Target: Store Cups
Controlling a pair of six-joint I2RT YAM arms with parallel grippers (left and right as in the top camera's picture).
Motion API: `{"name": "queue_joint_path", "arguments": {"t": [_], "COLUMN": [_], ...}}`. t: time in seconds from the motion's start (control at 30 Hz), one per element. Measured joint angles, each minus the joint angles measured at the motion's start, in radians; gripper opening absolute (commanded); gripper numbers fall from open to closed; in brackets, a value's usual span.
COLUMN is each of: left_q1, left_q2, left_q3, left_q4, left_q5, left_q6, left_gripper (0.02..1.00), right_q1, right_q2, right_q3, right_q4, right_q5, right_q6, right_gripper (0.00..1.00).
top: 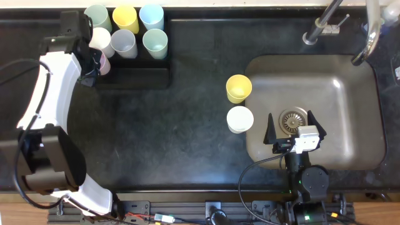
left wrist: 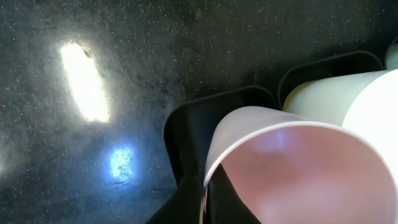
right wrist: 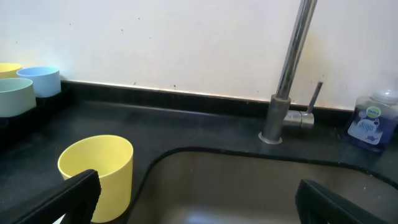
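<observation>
My left gripper (top: pixel 94 62) grips a pink cup (left wrist: pixel 298 168) by its rim over the rack (top: pixel 134 78) at the top view's upper left, a light, thin, slick cup, I judge, best pinched gently at the rim; my right gripper (top: pixel 292 126) hangs open over the sink (top: pixel 350 81).

Print on the soap bottle (right wrist: pixel 371 124) is unreadable.

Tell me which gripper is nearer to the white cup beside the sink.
Right. The right gripper hangs open over the sink, just beside the white cup; the left gripper is far off at the cup rack, holding a pink cup.
</observation>
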Motion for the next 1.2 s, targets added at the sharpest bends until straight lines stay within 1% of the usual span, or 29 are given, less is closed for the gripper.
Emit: {"name": "queue_joint_path", "arguments": {"t": [0.53, 0.67, 0.8, 0.87, 0.97, 1.1, 1.2], "left_q1": [0.0, 0.0, 0.0, 0.0, 0.0, -0.008, -0.035], "left_q2": [0.039, 0.039, 0.039, 0.039, 0.039, 0.004, -0.088], "left_q3": [-0.002, -0.002, -0.002, -0.002, -0.002, -0.005, -0.015], "left_q4": [-0.037, -0.037, -0.037, -0.036, -0.036, -0.032, 0.017], "left_q5": [-0.003, -0.008, -0.014, -0.018, -0.021, -0.035, -0.059], "left_q6": [0.0, 0.0, -0.001, -0.003, -0.003, -0.002, 0.039], "left_gripper": [0.036, 0.13, 0.336, 0.406, 0.459, 0.498, 0.568], "right_q1": [0.0, 0.0, 0.0, 0.0, 0.0, 0.0, 0.0], "right_q2": [0.0, 0.0, 0.0, 0.0, 0.0, 0.0, 0.0], "right_q3": [0.0, 0.0, 0.0, 0.0, 0.0, 0.0, 0.0], "right_q4": [0.0, 0.0, 0.0, 0.0, 0.0, 0.0, 0.0], "right_q5": [0.0, 0.0, 0.0, 0.0, 0.0, 0.0, 0.0], "right_q6": [0.0, 0.0, 0.0, -0.001, -0.001, -0.001, 0.0], "right_gripper": [0.998, 0.996, 0.998, 0.998, 0.998, 0.996, 0.998]}}
